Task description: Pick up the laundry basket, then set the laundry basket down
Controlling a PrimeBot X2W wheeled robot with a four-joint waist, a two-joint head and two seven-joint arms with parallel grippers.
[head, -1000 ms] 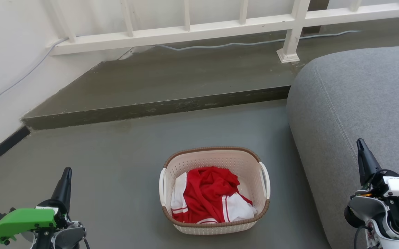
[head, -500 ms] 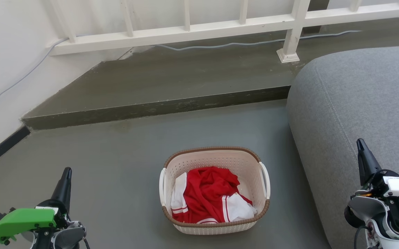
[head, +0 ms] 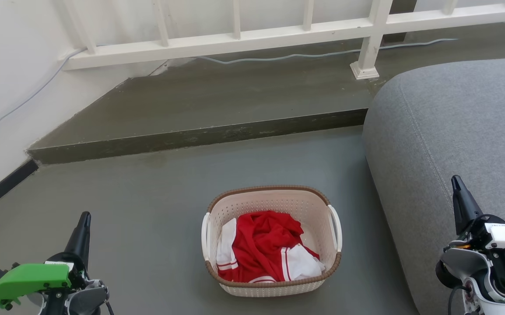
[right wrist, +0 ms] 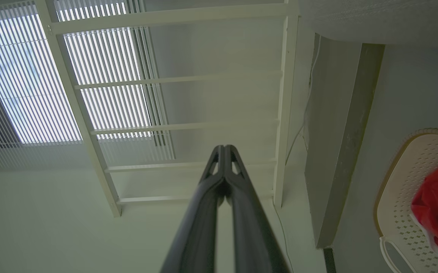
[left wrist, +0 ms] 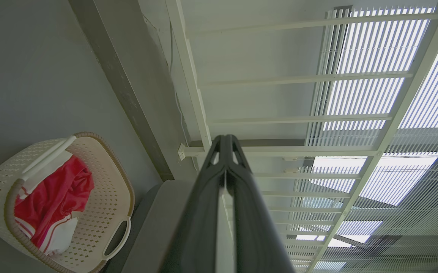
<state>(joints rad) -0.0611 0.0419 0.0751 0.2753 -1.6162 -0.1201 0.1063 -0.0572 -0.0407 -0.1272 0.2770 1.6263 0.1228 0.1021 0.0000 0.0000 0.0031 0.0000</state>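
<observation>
The laundry basket stands on the grey floor at the lower middle of the head view, cream with a brown rim and a white handle on each side. Red and white clothes lie inside it. My left gripper is shut, low at the left, well apart from the basket. Over at the lower right my right gripper is shut too, in front of the sofa. The left wrist view has the basket at lower left beside the shut left gripper. In the right wrist view the right gripper is shut and the basket sits at the right edge.
A grey sofa fills the right side, close to the basket. Behind the basket a raised concrete step runs across, with a white railing and a grey cable on it. A white wall stands at the left.
</observation>
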